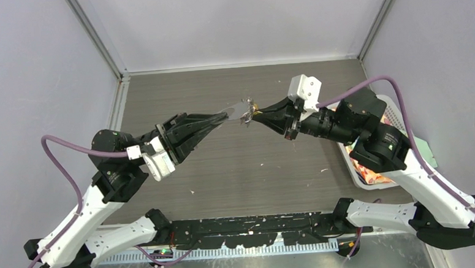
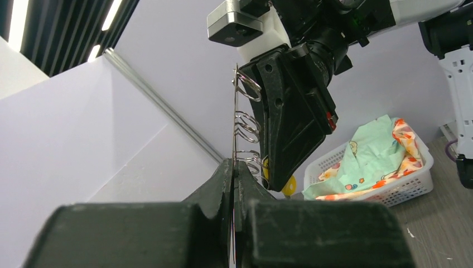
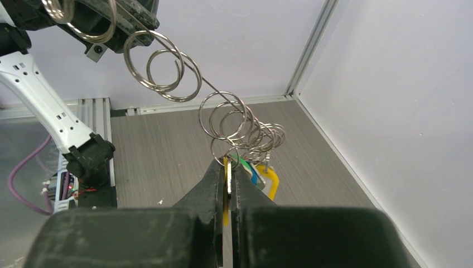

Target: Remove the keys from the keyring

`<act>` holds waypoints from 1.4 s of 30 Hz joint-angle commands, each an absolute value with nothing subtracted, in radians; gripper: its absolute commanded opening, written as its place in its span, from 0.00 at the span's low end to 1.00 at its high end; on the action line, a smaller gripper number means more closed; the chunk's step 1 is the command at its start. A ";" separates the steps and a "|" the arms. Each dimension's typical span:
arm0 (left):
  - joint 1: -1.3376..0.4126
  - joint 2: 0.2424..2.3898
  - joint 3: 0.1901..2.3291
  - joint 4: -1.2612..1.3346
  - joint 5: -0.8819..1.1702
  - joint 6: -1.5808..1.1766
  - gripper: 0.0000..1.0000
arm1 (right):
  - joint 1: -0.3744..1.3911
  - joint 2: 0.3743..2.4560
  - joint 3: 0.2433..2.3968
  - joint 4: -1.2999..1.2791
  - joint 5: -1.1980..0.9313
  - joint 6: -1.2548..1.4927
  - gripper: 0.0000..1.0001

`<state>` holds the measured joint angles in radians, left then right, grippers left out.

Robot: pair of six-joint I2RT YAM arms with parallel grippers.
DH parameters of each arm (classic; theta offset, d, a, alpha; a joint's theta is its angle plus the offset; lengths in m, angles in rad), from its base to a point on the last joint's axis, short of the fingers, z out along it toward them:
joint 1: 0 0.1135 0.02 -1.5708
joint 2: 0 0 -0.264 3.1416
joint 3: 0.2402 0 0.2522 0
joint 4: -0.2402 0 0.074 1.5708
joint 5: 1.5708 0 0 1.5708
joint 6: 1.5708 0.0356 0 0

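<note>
The keyring (image 1: 236, 111) is a thin silvery plate held in the air between both arms. In the left wrist view it stands edge-on (image 2: 234, 111), with several wire split rings (image 2: 249, 126) along it. My left gripper (image 1: 227, 115) is shut on its lower end (image 2: 234, 164). My right gripper (image 1: 257, 114) is shut on a yellow-headed key (image 3: 226, 187) that hangs from a split ring (image 3: 226, 146). Green, blue and yellow keys (image 3: 262, 176) bunch just beyond the right fingertips. The rings string along the plate (image 3: 184, 70) up toward the left gripper (image 3: 111, 17).
A white basket (image 1: 348, 156) with patterned cloth stands at the table's right edge, under the right arm; it also shows in the left wrist view (image 2: 385, 187). White walls close off the back and sides. Small crumbs dot the grey table (image 1: 249, 170).
</note>
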<state>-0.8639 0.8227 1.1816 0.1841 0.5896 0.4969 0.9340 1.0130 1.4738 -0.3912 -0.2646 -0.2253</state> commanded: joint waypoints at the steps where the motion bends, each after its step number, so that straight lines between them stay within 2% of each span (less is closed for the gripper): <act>1: -0.864 0.796 1.254 0.146 0.634 0.506 0.00 | 0.937 0.963 1.464 -0.359 -0.267 -0.217 0.01; 5: -0.864 0.798 1.279 0.073 0.644 0.512 0.00 | 0.937 0.957 1.474 -0.358 -0.276 -0.222 0.01; 42: -0.864 0.844 1.360 -0.041 0.712 0.480 0.00 | 0.937 1.001 1.579 -0.403 -0.424 -0.247 0.01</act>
